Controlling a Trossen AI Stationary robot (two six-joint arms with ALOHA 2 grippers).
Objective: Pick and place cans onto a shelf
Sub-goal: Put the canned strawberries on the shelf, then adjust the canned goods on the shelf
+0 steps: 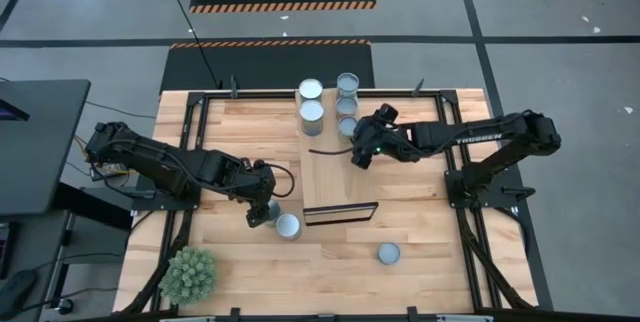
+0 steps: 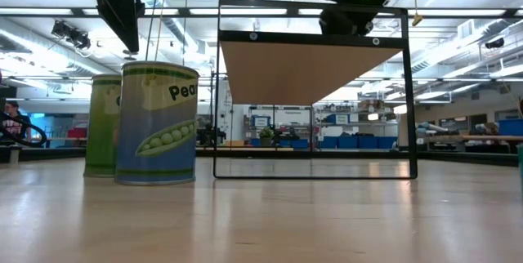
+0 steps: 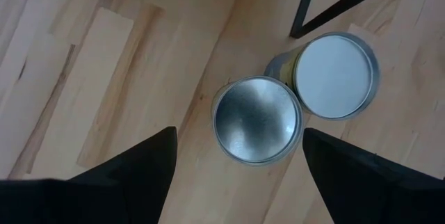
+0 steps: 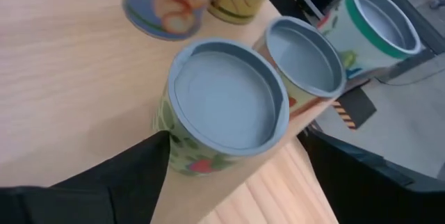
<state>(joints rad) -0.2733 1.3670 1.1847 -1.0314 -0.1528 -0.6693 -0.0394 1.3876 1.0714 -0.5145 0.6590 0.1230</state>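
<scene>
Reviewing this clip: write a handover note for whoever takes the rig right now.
Left gripper: jaws open, straddling a table can near the shelf's open end; nothing gripped. A second can stands against it.
Right gripper: jaws open around one of the five cans grouped at the shelf's far end.
Whether those five stand on the shelf or behind it is unclear.
A lone can waits on the table.
Left: at least three cans to shelve.

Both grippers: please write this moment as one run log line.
left gripper: open above grey metal can | right gripper: open at silvery-topped can on light-wood shelf
</scene>
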